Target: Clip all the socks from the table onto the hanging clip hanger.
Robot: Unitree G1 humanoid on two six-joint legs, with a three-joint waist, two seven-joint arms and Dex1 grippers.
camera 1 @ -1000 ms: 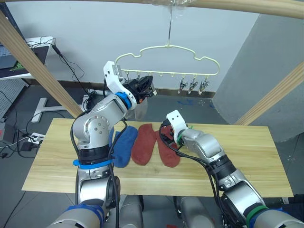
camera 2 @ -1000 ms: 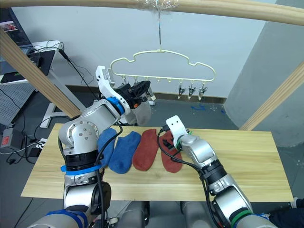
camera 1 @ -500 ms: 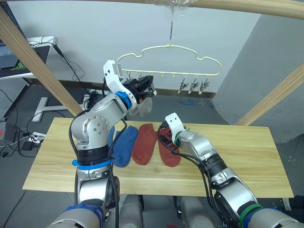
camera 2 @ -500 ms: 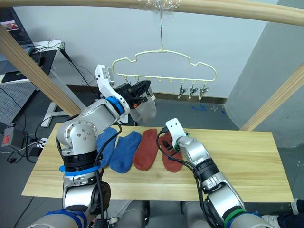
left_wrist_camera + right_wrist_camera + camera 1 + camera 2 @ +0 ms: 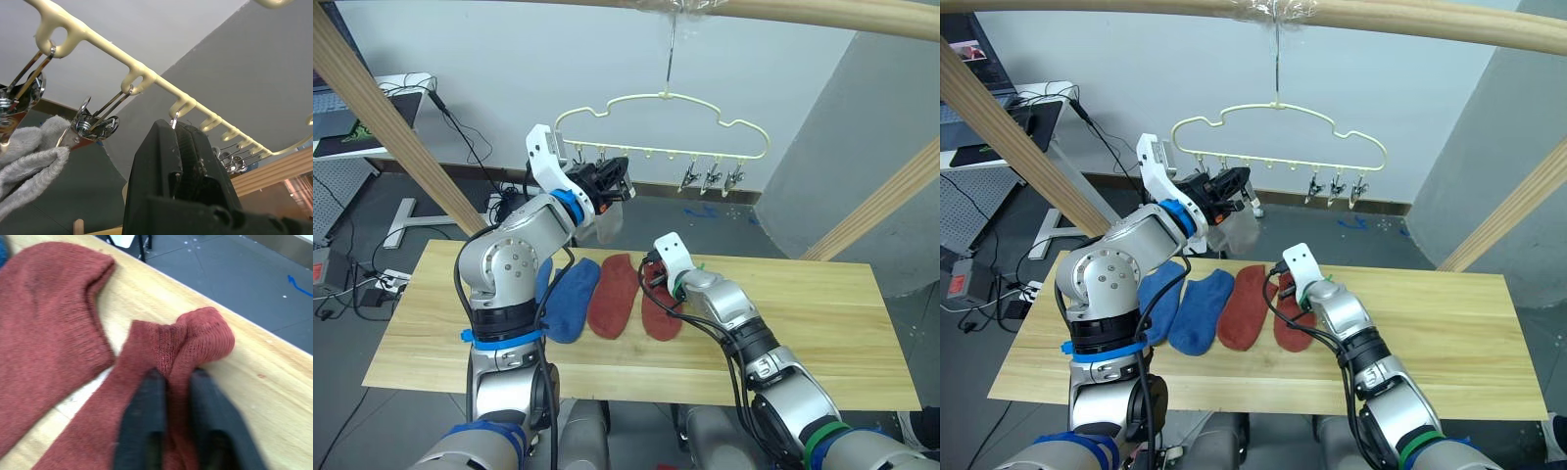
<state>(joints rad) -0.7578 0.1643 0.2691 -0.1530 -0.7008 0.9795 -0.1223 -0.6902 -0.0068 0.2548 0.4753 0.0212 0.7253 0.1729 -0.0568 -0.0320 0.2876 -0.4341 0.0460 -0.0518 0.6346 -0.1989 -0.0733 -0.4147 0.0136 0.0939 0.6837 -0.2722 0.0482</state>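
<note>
The pale-yellow clip hanger (image 5: 661, 98) hangs by its hook from the top pole. My left gripper (image 5: 625, 181) is raised to its row of clips, shut on a metal clip (image 5: 173, 120). A light grey sock (image 5: 607, 220) hangs from the neighbouring clip (image 5: 95, 125). On the table (image 5: 822, 323) lie two blue socks (image 5: 573, 299) and two rust-red socks. My right gripper (image 5: 176, 377) is down on the right rust-red sock (image 5: 658, 311), shut on a bunched fold at its cuff (image 5: 195, 338). The other rust-red sock (image 5: 44, 323) lies flat beside it.
Three empty clips (image 5: 710, 178) hang at the hanger's right end. Thick wooden poles slant up at the left (image 5: 391, 127) and right (image 5: 891, 186) of the table. A desk with cables (image 5: 382, 98) stands behind on the left.
My right gripper has gone from open to shut, pinching the cuff of the right rust-red sock. The left arm stays at the clips.
</note>
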